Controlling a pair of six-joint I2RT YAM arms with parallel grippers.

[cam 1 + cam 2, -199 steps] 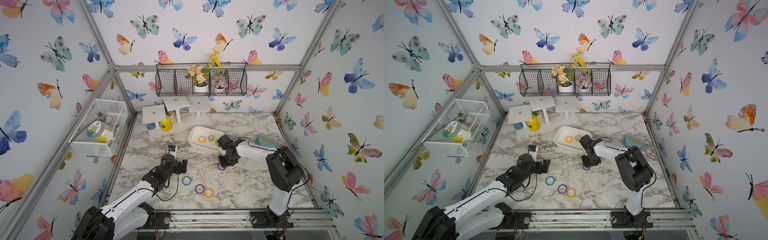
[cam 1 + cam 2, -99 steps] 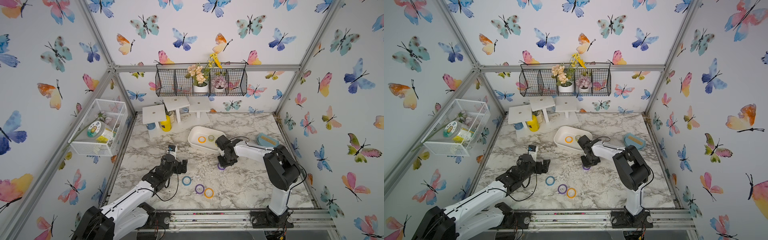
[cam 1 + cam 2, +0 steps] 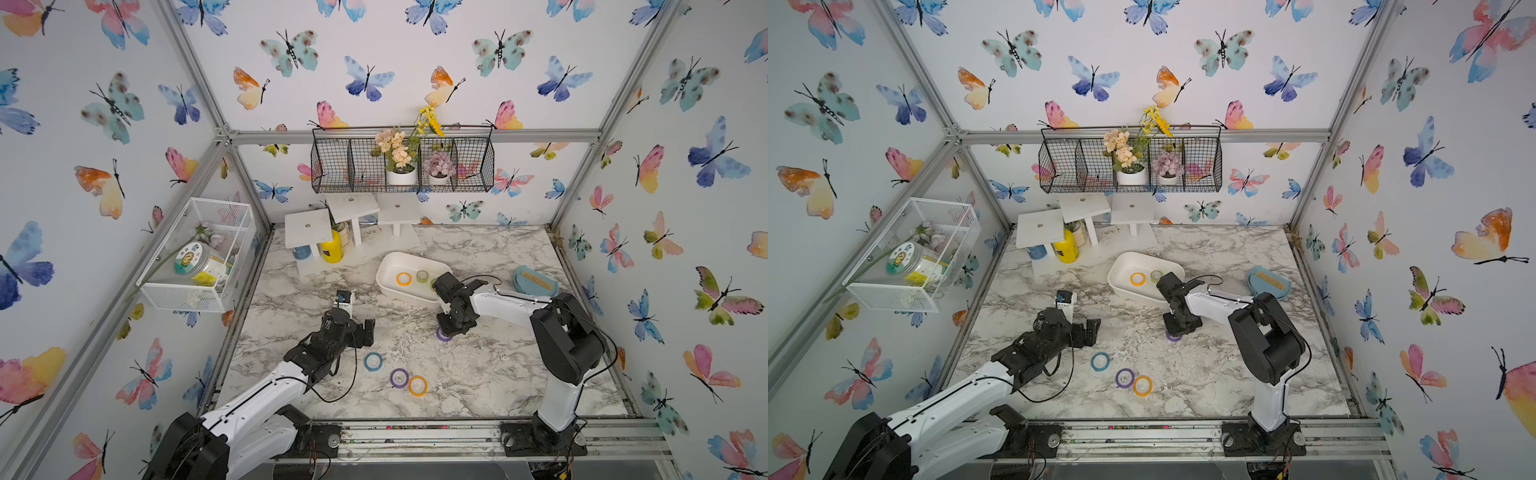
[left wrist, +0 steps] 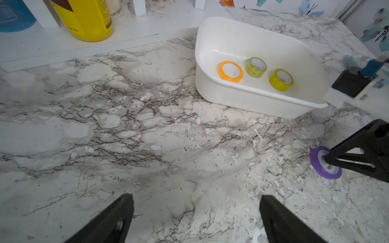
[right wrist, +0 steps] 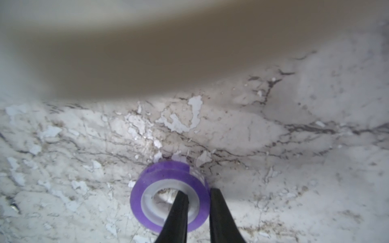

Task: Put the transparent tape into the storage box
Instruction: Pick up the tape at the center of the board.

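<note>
while left gripper (image 4: 195,218) wide as before, right gripper (image 5: 199,196) now narrower astride purple roll (image 5: 168,195) wall.

We see butterfly wallpaper (image 3: 365,79) on every wall, grey metal framing (image 3: 415,136) at the corners, a black wire basket (image 3: 403,166) of potted flowers hung on the back wall, and a scuffed marble-patterned surface (image 3: 478,374) below.

Two arms, white smooth link shells, bulky black joint housings. Left arm (image 3: 266,399): thin black cable looping off wrist, small white camera block with blue part. Right arm (image 3: 557,353): black cable along forearm. Black tapered fingers (image 5: 176,216). Black bases on silver rail, lower frame.
</note>
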